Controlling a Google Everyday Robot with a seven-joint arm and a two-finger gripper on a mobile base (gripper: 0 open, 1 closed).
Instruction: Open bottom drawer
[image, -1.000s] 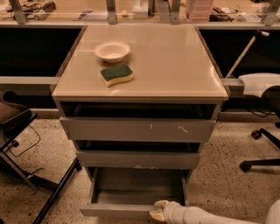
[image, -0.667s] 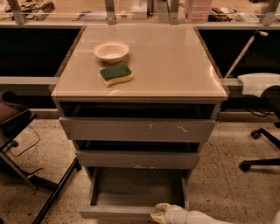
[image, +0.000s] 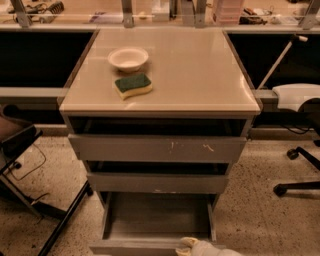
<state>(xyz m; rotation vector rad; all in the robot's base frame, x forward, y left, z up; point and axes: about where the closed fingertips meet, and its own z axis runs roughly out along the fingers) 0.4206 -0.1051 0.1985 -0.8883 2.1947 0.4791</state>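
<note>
Bottom drawer (image: 157, 220) of the grey cabinet stands open at the lower edge of the camera view, its plain front drawn well forward of the two fronts above it, so that its shallow grey tray lies bare to the eye. Just at the right part of that front sits the gripper (image: 186, 244), pale and rounded, with its white arm (image: 215, 249) running off to the lower right; it seems to touch the front's top edge, though whether it is spread or pressed together cannot be told. Above, the middle drawer (image: 157, 183) juts out a little and shows a pale chip on its lower edge, and the top drawer (image: 150, 148), widest of the three, juts out slightly too and bears white scratch marks towards its right. On the beige cabinet top (image: 200, 75) a small white bowl (image: 128, 58) stands near the back left, with a green and yellow sponge (image: 133, 85) just in front of it. A chair base (image: 300, 170) with castors stands on the speckled floor (image: 260, 200) to the right.
</note>
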